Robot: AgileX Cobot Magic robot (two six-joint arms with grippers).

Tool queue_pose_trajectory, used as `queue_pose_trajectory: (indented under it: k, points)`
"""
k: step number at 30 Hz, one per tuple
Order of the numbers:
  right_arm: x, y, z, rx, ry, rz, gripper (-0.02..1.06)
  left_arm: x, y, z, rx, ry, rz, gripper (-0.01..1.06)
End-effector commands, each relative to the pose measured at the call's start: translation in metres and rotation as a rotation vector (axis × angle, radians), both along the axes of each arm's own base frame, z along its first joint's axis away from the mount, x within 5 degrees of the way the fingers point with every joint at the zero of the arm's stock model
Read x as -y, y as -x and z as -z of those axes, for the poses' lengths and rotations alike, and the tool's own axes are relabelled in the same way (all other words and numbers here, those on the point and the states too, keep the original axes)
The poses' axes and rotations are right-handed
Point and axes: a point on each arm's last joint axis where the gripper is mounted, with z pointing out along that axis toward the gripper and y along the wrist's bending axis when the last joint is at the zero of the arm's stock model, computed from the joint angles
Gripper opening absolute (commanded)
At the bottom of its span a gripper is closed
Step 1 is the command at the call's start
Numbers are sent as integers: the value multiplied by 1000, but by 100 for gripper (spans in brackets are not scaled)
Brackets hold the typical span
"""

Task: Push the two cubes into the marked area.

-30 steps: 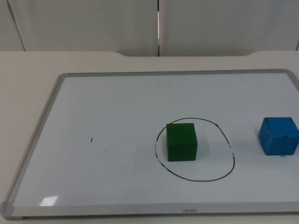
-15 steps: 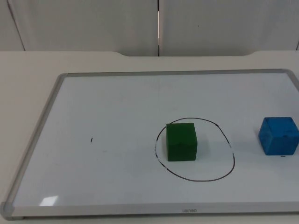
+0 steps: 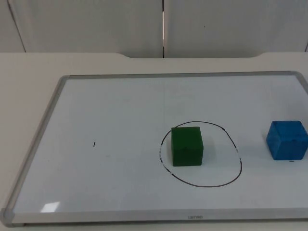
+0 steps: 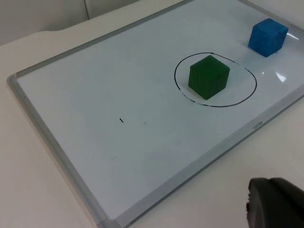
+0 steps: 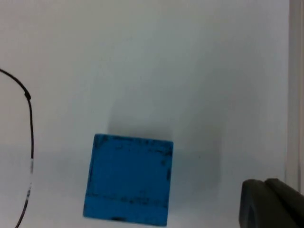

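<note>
— Nothing has moved since a second ago, from my top view: green cube (image 3: 186, 146) inside the drawn circle (image 3: 200, 154), blue cube (image 3: 287, 140) well outside it on the whiteboard (image 3: 96, 183).

— Left wrist?

— Left end effector (image 4: 275, 202) over the table; gripper shut.

— Right wrist?

— Right end effector (image 5: 273, 202) near the blue cube; shut too.
</note>
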Motion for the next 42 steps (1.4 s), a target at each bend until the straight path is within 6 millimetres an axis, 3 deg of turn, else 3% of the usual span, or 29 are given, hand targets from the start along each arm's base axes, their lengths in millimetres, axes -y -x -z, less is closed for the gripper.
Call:
queue_pose_trajectory:
  k: [1, 8, 13, 19, 32, 42]
  points:
    - [0, -7, 7, 21, -9, 11, 0, 0, 0, 1, -4, 0, 1, 0]
    - [-1, -17, 45, -25, -40, 55, 0, 0, 0, 1, -4, 0, 1, 0]
    - [-3, -27, 57, -83, -47, 73, 0, 0, 0, 1, -4, 0, 1, 0]
    - [-5, -41, 57, -129, -49, 76, 0, 0, 0, 1, -6, 1, 0, 0]
    - [-6, -36, 59, -190, -68, 100, 0, -1, 0, 1, -4, -1, -4, 0]
    - [-27, -36, 58, -157, -70, 44, 0, -1, 0, 1, -2, -5, -7, 0]
